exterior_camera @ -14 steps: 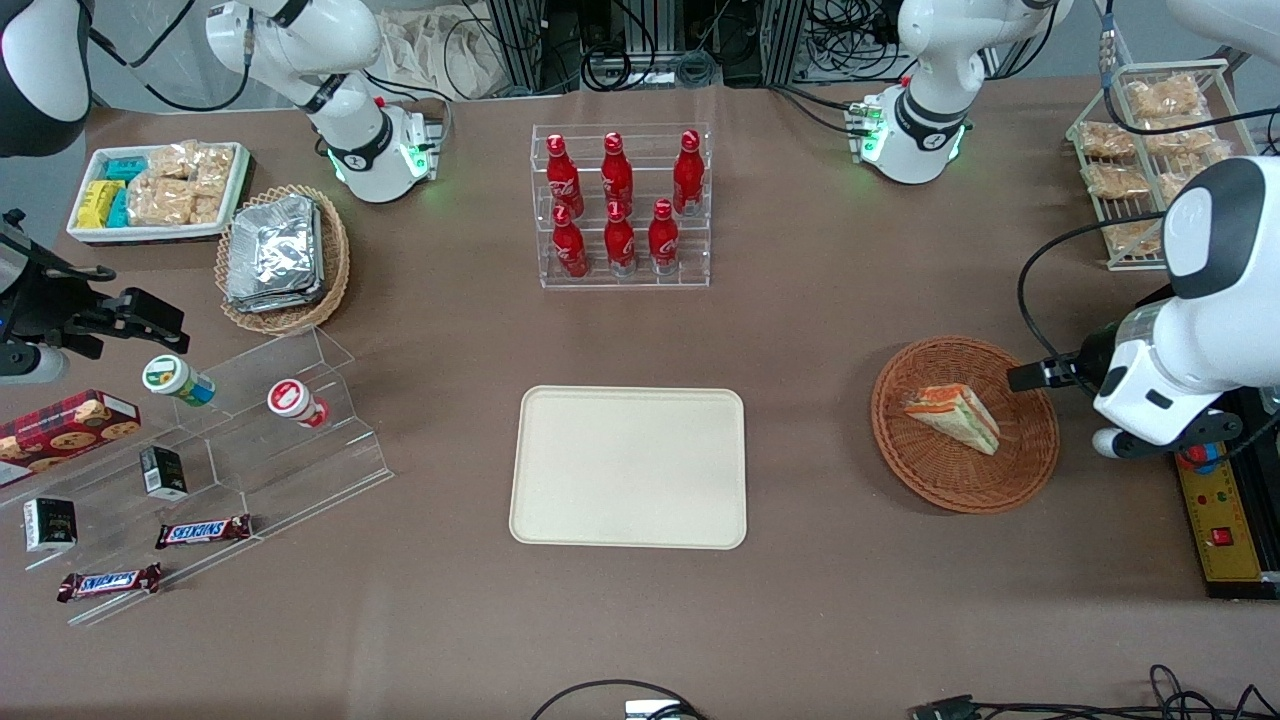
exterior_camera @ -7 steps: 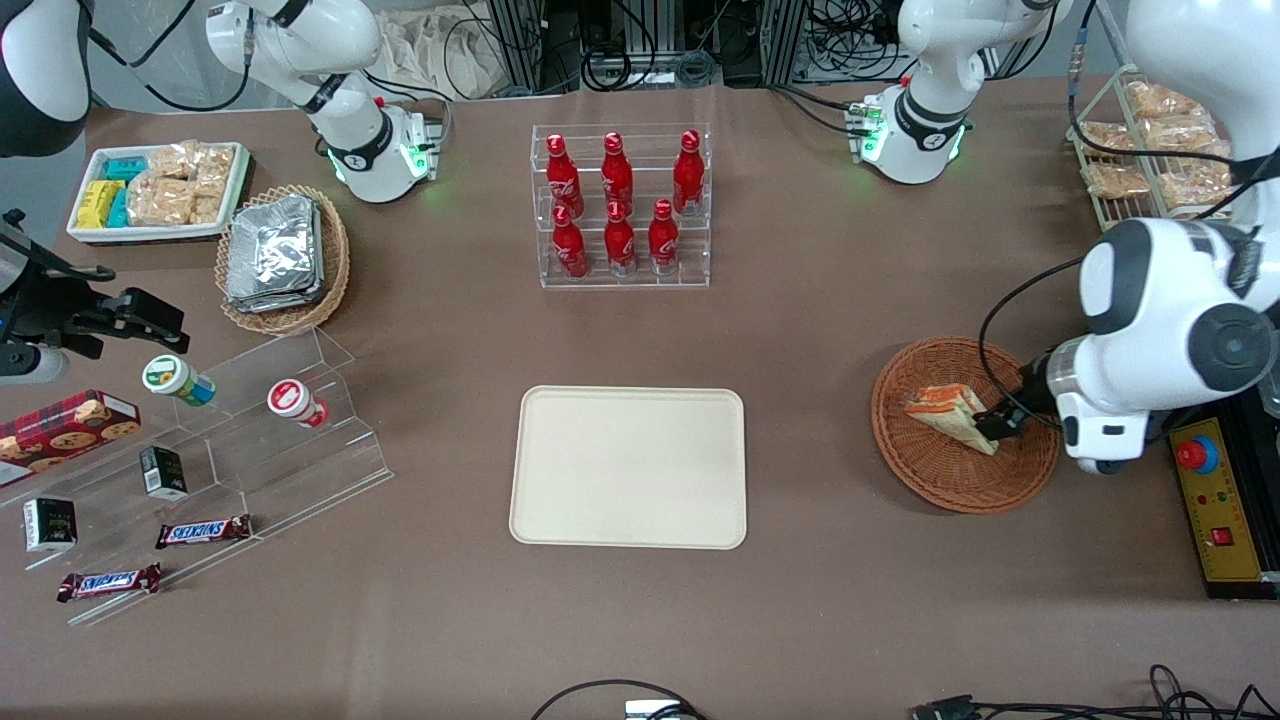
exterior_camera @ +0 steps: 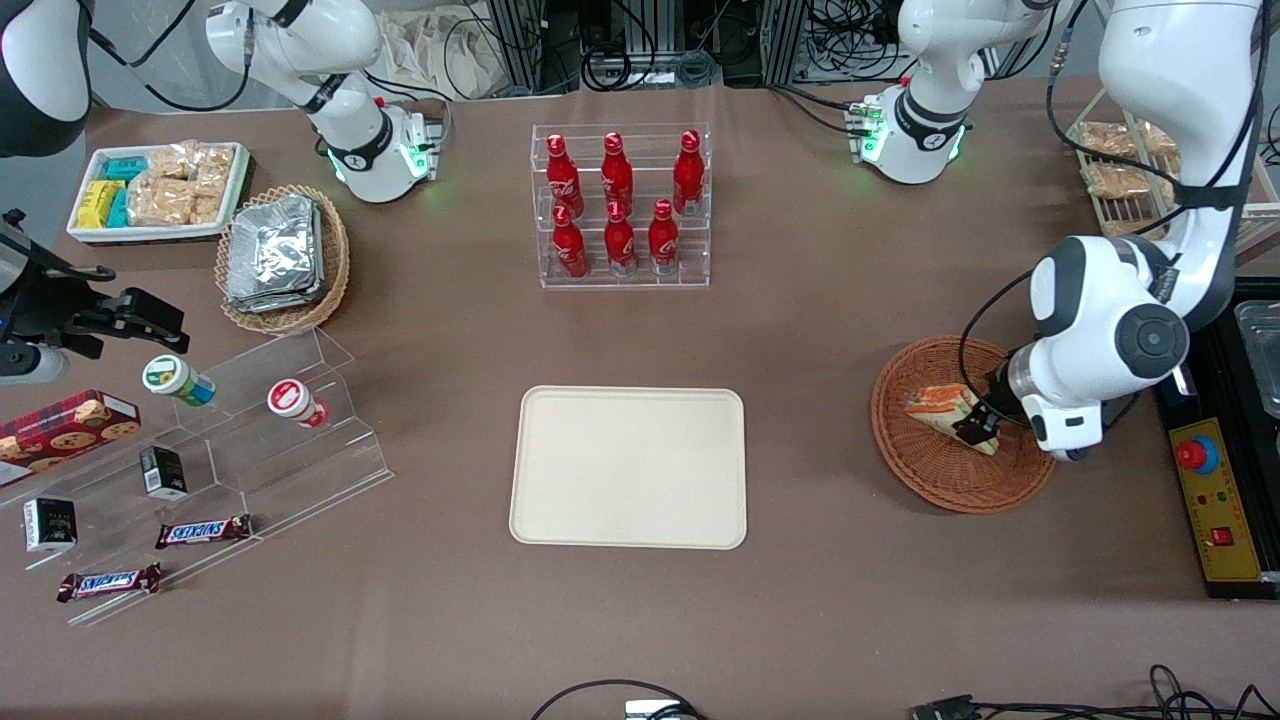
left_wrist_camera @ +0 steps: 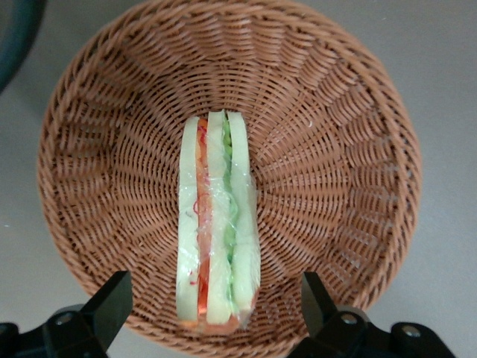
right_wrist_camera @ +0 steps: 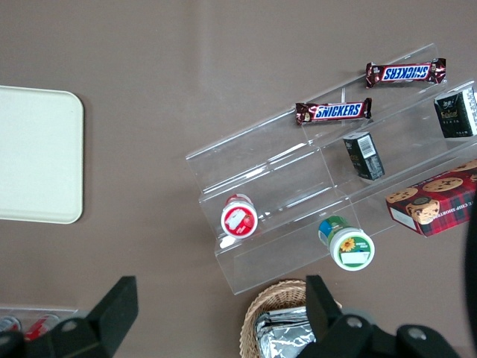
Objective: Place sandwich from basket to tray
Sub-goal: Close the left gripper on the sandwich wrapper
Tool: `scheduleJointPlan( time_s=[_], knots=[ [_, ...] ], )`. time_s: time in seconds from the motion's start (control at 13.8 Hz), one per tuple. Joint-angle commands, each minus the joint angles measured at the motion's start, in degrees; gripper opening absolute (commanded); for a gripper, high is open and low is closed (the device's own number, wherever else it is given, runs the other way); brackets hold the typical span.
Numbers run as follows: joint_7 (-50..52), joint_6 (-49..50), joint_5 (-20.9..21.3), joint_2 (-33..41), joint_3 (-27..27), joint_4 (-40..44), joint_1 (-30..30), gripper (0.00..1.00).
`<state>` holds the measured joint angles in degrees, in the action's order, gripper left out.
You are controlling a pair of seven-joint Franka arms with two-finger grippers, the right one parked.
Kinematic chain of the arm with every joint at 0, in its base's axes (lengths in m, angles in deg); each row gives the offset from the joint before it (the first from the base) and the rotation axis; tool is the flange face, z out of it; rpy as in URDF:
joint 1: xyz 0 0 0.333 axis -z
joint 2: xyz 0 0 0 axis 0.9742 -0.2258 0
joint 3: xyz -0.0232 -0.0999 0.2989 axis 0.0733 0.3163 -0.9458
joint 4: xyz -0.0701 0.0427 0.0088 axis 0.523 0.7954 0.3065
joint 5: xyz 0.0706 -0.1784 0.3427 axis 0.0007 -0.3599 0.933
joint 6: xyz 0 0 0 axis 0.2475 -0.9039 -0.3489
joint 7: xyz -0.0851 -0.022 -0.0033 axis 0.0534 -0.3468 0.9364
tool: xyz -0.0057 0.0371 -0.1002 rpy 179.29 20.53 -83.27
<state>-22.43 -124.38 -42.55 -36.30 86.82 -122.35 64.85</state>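
The sandwich [exterior_camera: 938, 405] [left_wrist_camera: 216, 231], a wrapped wedge of pale bread with orange and green filling, lies in the reddish-brown wicker basket [exterior_camera: 925, 475] [left_wrist_camera: 335, 149] toward the working arm's end of the table. My gripper [exterior_camera: 975, 425] [left_wrist_camera: 216, 306] hangs over the basket, above the sandwich's wide end. It is open, one finger on each side of the wedge with a gap to the bread. The cream tray [exterior_camera: 628, 466] [right_wrist_camera: 37, 153] lies flat near the table's middle with nothing on it.
A clear rack of red bottles [exterior_camera: 620, 205] stands farther from the front camera than the tray. A tan basket of foil packets [exterior_camera: 280, 255], a white snack tray [exterior_camera: 155, 190] and clear tiered shelves [exterior_camera: 230, 440] sit toward the parked arm's end. A wire rack of snacks [exterior_camera: 1120, 170] stands near the working arm.
The working arm has swung in over the basket. My gripper moved from beside the basket's rim to above the sandwich's wide end. The sandwich has not moved.
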Motion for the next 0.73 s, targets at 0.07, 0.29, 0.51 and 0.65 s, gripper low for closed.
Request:
scheduleJointPlan(
  time_s=[0.07, 0.29, 0.51, 0.65],
  knots=[
    [5.41, -4.16, 1.09, -1.01, -0.34, -2.60, -0.03, 1.00],
    [8.05, -5.21, 1.09, -3.29, -0.34, -1.99, 0.06, 1.00],
    [9.20, -6.54, 2.58, -4.36, -0.34, -1.81, 0.06, 1.00],
    [9.29, -6.45, 2.76, -4.71, -0.34, -1.81, 0.06, 0.43]
  ],
)
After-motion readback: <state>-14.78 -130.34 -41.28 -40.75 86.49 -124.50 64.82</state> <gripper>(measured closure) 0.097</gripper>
